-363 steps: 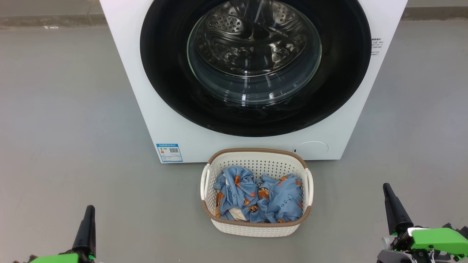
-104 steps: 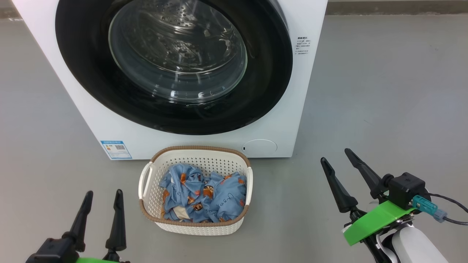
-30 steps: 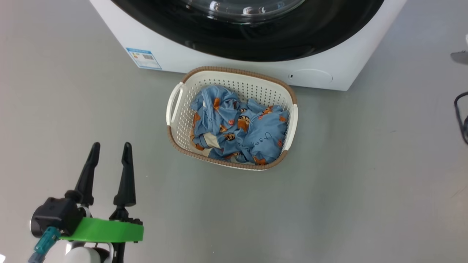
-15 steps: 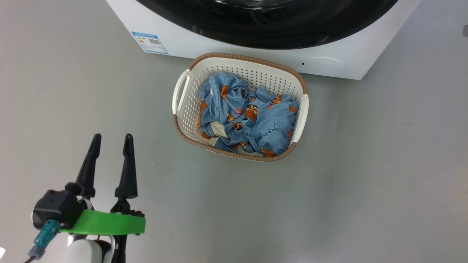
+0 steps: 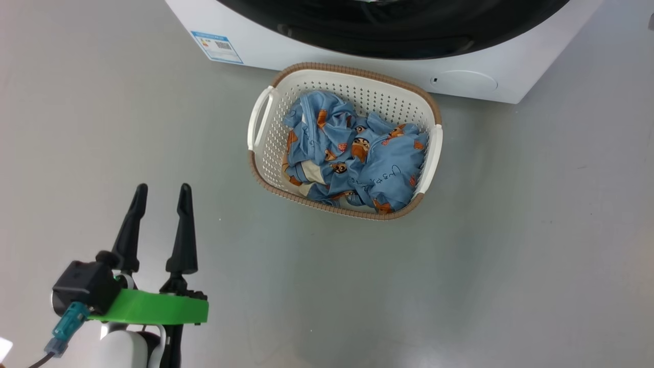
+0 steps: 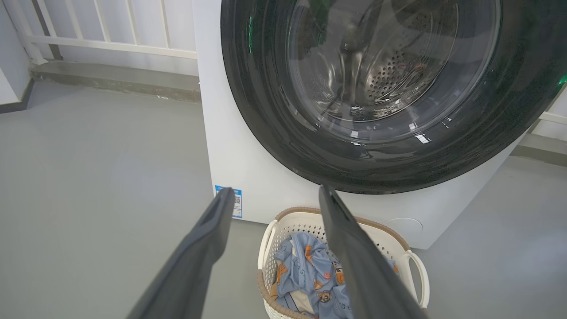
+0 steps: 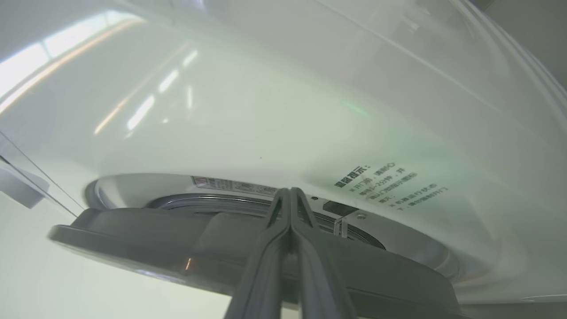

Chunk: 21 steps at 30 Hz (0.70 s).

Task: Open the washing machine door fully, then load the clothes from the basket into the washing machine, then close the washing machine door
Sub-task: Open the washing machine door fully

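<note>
While clenched tip to tip on nothing, pointing the right jaws' long dark fingers (image 7: 266,266) past the grey edge of the large round glossy black washing machine door (image 7: 155,239) toward the white boxy washing machine (image 7: 266,110) front. Holding the left jaws released and empty above the plain grey floor (image 5: 102,128), well left of the small cream perforated plastic basket (image 5: 357,70). Finding the light blue bear-printed clothes (image 5: 357,153) heaped inside that basket, set on the floor just before the machine.
</note>
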Available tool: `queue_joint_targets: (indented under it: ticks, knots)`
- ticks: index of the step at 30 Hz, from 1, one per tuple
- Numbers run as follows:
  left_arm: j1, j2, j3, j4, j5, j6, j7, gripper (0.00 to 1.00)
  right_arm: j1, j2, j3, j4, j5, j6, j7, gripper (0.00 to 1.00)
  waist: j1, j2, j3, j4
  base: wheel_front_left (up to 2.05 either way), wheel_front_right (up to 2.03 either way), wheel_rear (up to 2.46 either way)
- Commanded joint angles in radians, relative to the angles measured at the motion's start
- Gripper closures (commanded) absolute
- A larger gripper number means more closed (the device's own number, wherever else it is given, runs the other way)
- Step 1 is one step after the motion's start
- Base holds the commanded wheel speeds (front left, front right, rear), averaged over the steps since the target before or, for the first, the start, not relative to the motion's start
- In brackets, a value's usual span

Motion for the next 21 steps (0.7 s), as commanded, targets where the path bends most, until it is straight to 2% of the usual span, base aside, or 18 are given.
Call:
queue_joint_targets:
  ticks: [1, 11, 21]
  knots:
    - [-0.015, 0.02, 0.028, -0.018, -0.004, 0.009, -0.009, 0.0, -0.027, 0.008, 0.006, -0.019, 0.021, -0.001, 0.011, 1.0, 0.0, 0.0, 0.005, 0.002, 0.0, 0.0, 0.0]
    - [-0.027, 0.02, 0.01, -0.019, -0.016, 0.02, -0.009, 0.0, -0.08, 0.014, 0.035, -0.013, 0.036, -0.001, 0.088, 1.0, 0.0, 0.0, 0.031, 0.016, 0.0, 0.0, 0.0]
    - [-0.02, 0.02, 0.008, -0.008, -0.017, 0.024, -0.009, 0.0, -0.047, 0.011, 0.054, -0.033, 0.055, -0.001, 0.157, 1.0, 0.0, 0.0, 0.014, 0.024, 0.0, 0.0, 0.0]
